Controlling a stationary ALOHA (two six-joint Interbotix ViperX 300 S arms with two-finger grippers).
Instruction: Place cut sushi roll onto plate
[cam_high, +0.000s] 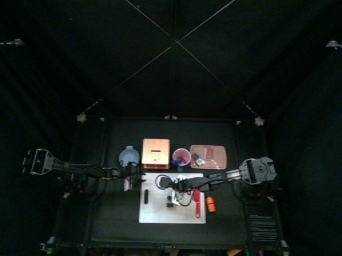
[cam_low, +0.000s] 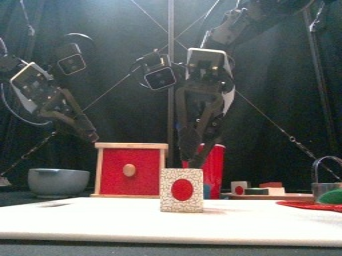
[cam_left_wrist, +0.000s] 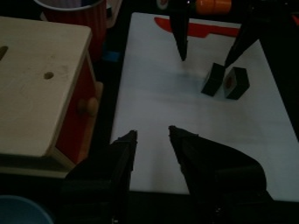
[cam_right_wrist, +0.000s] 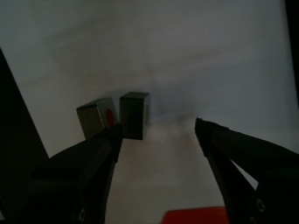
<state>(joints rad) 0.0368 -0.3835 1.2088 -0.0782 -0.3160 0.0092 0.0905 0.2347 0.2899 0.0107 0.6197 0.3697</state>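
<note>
I log: a flat white cutting board; a squarish copper-toned wooden box beyond it; my right gripper, jaws wide above the board; my left gripper, jaws narrowly parted; two small dark cut sushi roll pieces on the board.

Top view looks straight down from high; front view sits level at the table's front edge. Both wrist views closely share the board and roll pieces.
</note>
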